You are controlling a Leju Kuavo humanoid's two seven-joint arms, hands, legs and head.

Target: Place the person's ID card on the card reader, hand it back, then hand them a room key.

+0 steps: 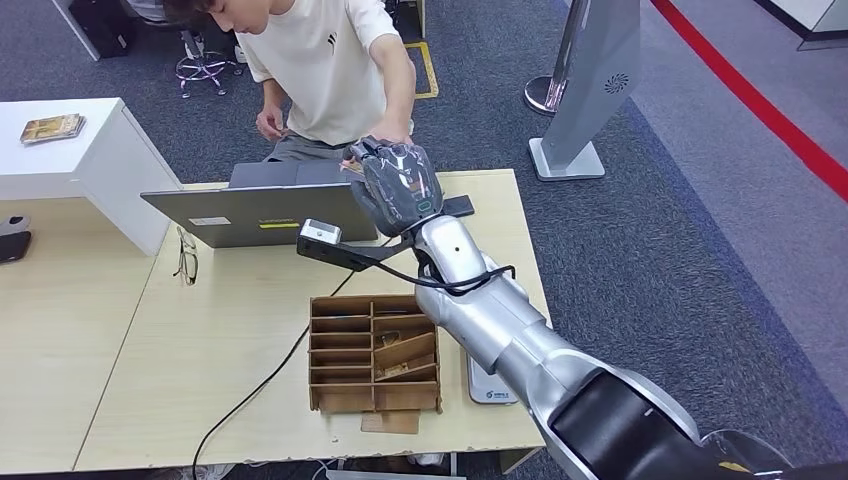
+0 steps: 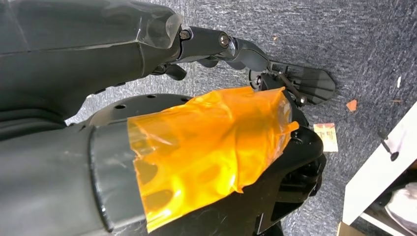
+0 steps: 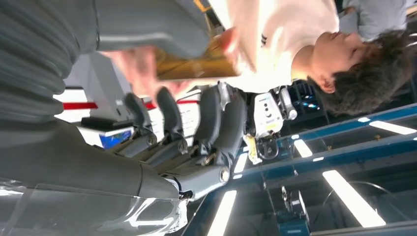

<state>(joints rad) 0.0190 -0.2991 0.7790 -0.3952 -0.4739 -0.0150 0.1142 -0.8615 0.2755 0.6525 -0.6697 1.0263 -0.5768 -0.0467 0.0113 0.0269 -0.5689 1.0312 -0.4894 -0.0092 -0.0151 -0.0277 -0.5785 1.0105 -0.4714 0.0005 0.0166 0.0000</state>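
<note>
Desk (image 1: 250, 330) behind robot hand (image 1: 397, 185), blurred card (image 3: 194, 66)

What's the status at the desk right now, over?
Right hand extended over the laptop, open near a tan card the person's hand is grasping. Left hand hanging over the carpet, fingers not readable. Nothing in the way.

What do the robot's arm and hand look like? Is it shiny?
Yes! The right arm is shiny silver with a black section near the shoulder, and a black cable loops around it. The right hand is dark grey under a clear glossy cover, with dark fingers. The left hand is black, wrapped in see-through orange film.
</note>
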